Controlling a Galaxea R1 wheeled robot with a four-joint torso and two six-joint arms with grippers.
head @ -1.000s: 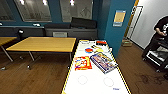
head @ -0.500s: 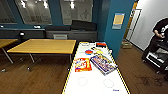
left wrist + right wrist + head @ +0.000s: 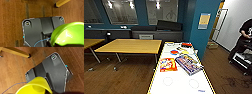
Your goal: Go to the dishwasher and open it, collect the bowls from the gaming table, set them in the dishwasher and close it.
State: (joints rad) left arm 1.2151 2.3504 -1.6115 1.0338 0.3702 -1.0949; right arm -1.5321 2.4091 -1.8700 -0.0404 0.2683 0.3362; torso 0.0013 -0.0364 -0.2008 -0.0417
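In the head view a long white bench (image 3: 181, 82) with a yellow edge runs away from the robot, carrying one red-and-yellow box (image 3: 168, 64), one larger blue-sided game box (image 3: 189, 64) just right of it, and a few smaller coloured items at its far end that are too blurred to name or count. To the left stand two yellow-topped benches: one (image 3: 131, 46) near the white bench and one (image 3: 91, 42) at the far left edge. Behind them runs a dark counter (image 3: 156, 33) under large windows, along teal walls. At the far right a person (image 3: 244, 42) in dark clothes stands beside a black rig on the wooden floor (image 3: 121, 77). In the left wrist view a lime-green bowl (image 3: 68, 33) sits close against the left hand; in the right wrist view a yellow bowl (image 3: 36, 87) sits close against the right hand. Each bowl hangs above the wooden floor, but I cannot tell how either hand's fingers stand. The dishwasher cannot be made out among the dark counter fronts.
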